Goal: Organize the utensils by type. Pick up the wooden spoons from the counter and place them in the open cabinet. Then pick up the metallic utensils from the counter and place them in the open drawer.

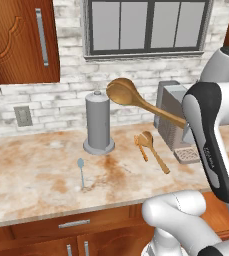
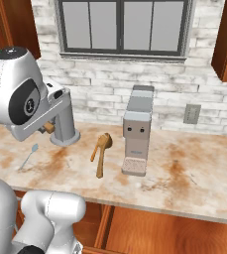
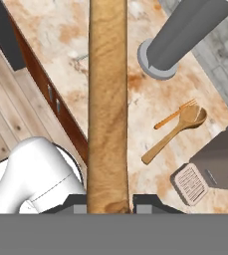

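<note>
Large wooden spoon (image 1: 136,100) lifted in the air above the table (image 1: 31,175), its handle running behind the white arm (image 1: 211,135), smaller wooden spoon (image 1: 153,147) lying beside a grey cylinder (image 1: 98,122), thin metal spoon (image 1: 81,172) well left of it, grey machine (image 1: 171,117) behind.

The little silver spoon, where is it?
The silver spoon lies flat on the counter, in the left base view just left of and nearer than the grey cylinder.

Left base view — behind the arm on its left, looking forward and down over the bench (image 1: 31,175) to the brick wall and window (image 1: 146,25). Right base view — same bench and window, from the right. Hand view — close, looking down along a held wooden spoon (image 3: 107,99) onto the bench.
</note>
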